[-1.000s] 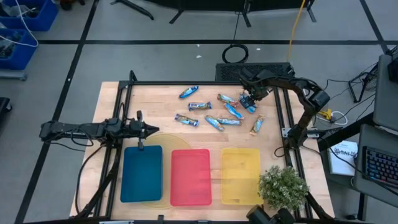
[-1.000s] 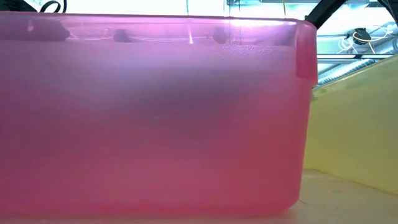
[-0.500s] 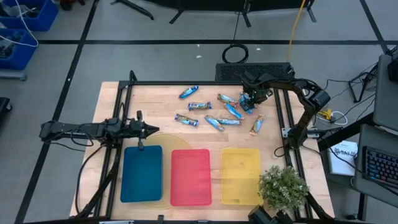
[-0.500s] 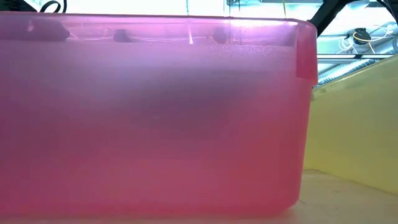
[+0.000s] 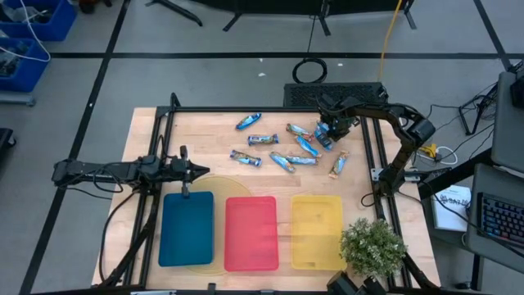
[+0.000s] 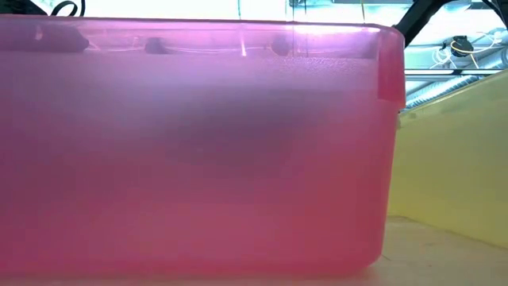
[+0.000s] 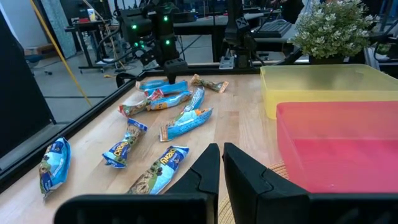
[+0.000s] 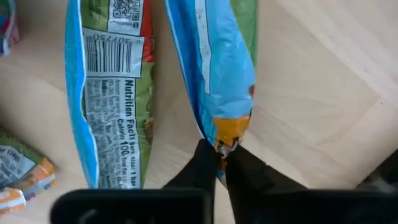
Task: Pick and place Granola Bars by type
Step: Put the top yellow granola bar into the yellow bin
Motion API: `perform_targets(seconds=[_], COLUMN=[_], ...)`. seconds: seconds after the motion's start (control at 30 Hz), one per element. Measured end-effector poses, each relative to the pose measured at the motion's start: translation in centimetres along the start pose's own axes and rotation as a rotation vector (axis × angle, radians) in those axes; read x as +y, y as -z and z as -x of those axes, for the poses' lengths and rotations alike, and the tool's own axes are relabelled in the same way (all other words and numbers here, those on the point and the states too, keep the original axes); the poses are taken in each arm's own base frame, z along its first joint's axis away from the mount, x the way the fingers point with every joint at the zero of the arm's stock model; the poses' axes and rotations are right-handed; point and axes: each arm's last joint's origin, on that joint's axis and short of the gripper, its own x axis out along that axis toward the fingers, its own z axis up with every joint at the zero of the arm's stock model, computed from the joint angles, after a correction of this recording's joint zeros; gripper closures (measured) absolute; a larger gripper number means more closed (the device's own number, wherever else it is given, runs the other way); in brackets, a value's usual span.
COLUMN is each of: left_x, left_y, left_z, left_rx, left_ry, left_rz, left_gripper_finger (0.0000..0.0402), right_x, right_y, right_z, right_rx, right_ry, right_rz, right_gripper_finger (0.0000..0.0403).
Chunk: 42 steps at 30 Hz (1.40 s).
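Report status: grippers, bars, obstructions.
Right gripper shut on granola bar end, far right of table. Left gripper shut, idle above blue tray. No obstruction seen.

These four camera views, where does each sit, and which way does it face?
High view: overhead, looking down on table, both arms.
Low view: table height, blocked by red tray; part of an arm at top right.
Left wrist: faces snack bars; shut left end effector.
Right wrist: right end effector pinching a bar.
Shared: bars, high and wrist views.

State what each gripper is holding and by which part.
The right gripper pinches a blue granola bar by the orange crimped end of its wrapper. The left gripper is shut and holds nothing, waiting near the blue tray.
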Motion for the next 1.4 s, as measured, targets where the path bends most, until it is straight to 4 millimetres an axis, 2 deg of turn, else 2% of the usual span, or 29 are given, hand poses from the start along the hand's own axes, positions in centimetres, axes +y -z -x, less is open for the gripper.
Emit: perform_targets(seconds=[0.17,0.3,0.4,0.5,0.63,0.83,0.9,1.0,1.23,1.4], left_x=[0.0,0.0,0.0,0.0,0.0,0.0,0.0,0.0,0.0,0.0], left_y=[0.0,0.0,0.0,0.0,0.0,0.0,0.0,0.0,0.0,0.0], left_z=[0.0,0.0,0.0,0.0,0.0,0.0,0.0,0.0,0.0,0.0], left_rx=[0.001,0.001,0.0,0.0,0.0,0.0,0.0,0.0,0.0,0.0], left_ry=[0.0,0.0,0.0,0.0,0.0,0.0,0.0,0.0,0.0,0.0], left_rz=[0.0,0.0,0.0,0.0,0.0,0.0,0.0,0.0,0.0,0.0], left_gripper_finger=[0.0371,0.0371,0.0371,0.0371,0.0371,0.0371,0.0371,0.0371,0.0371,0.0371], right_x=[0.0,0.3,0.7,1.4,2.5,4.8,5.9,7.7,13.0,17.4], right_y=[0.5,1.6,3.2,5.6,10.0,16.3,17.6,19.4,22.2,23.6], right_z=[1.0,3.9,6.9,10.1,13.8,16.5,16.8,16.4,13.3,11.2], right_rx=[-0.031,-0.127,-0.23,-0.346,-0.481,-0.523,-0.511,-0.423,-0.142,-0.014], right_ry=[0.042,0.034,0.011,-0.048,-0.205,-0.445,-0.497,-0.487,-0.311,-0.349], right_rz=[0.018,0.03,0.045,0.066,0.102,0.342,0.398,0.441,0.46,0.505], right_gripper_finger=[0.0399,0.0401,0.0401,0.0402,0.0402,0.0402,0.0402,0.0403,0.0403,0.0403])
